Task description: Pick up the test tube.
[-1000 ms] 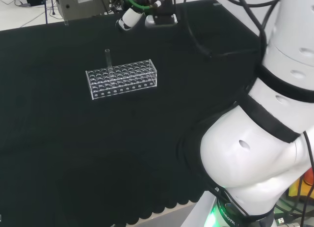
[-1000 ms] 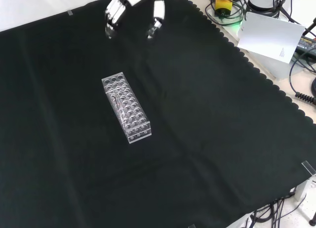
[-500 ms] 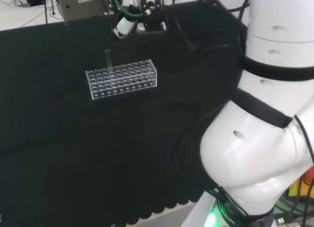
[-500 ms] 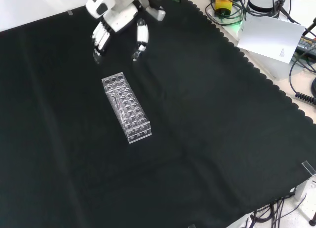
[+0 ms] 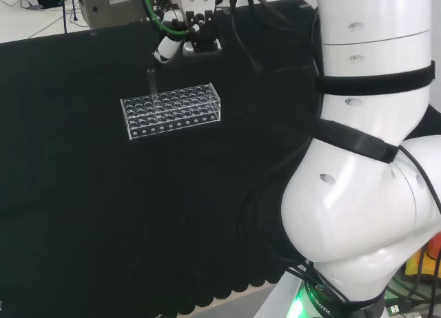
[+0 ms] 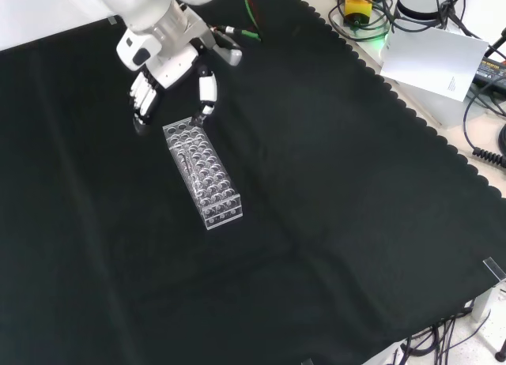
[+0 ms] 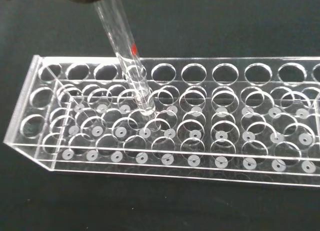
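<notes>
1. Under the robot hand [image 6: 162, 61], black cloth covers the bench [image 6: 332, 223].
2. Just below its spread, empty fingers [image 6: 207, 88], a clear test tube [image 7: 125, 51] with a red mark stands in a clear rack [image 6: 202, 173].

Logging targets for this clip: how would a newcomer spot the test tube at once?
Find the clear rack on the black cloth. About a third of the way along from its left end in the head view, below the hand, the test tube stands up out of a hole. It is the rack's one tube, with a small red mark on its side; the other holes are empty.
</notes>
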Robot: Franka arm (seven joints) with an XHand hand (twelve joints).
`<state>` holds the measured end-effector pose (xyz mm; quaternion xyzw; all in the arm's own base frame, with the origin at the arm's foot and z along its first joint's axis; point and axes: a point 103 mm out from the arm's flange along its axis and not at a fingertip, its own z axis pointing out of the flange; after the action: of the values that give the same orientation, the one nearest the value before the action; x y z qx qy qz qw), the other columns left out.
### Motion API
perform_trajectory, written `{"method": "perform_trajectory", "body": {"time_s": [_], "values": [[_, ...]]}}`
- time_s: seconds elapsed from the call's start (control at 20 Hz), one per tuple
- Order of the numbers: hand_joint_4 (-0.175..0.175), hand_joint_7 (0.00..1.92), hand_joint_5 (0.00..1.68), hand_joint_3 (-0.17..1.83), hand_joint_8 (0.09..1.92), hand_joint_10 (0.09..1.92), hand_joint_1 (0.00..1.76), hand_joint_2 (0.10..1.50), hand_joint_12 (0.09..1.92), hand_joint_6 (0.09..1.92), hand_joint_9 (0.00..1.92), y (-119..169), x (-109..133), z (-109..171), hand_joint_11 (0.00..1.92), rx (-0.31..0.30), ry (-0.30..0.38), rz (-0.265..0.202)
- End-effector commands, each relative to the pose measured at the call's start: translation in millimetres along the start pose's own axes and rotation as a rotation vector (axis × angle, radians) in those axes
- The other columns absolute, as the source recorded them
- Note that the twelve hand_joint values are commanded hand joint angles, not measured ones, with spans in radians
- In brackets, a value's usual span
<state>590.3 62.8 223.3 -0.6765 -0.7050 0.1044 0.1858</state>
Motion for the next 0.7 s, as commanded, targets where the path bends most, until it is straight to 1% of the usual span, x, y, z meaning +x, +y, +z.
{"method": "perform_trajectory", "body": {"time_s": [0.05, 0.3, 0.45, 0.7], "values": [[-0.113, 0.38, 0.38, 0.60, 0.86, 0.88, 0.81, 0.69, 1.50, 0.09, 0.41, 21.0, 3.2, 18.9, 0.31, 0.047, -0.046, -0.015], [-0.115, 0.42, 0.40, 0.61, 0.85, 0.87, 0.82, 0.69, 1.50, 0.09, 0.43, 29.0, 5.4, 31.3, 0.32, 0.069, -0.067, -0.028], [-0.118, 0.50, 0.43, 0.62, 0.84, 0.86, 0.83, 0.68, 1.49, 0.09, 0.45, 30.5, 6.1, 37.7, 0.33, 0.078, -0.068, -0.029], [-0.126, 0.64, 0.50, 0.64, 0.82, 0.82, 0.87, 0.67, 1.47, 0.10, 0.54, 28.9, 11.2, 44.1, 0.36, 0.076, -0.056, -0.033]]}}
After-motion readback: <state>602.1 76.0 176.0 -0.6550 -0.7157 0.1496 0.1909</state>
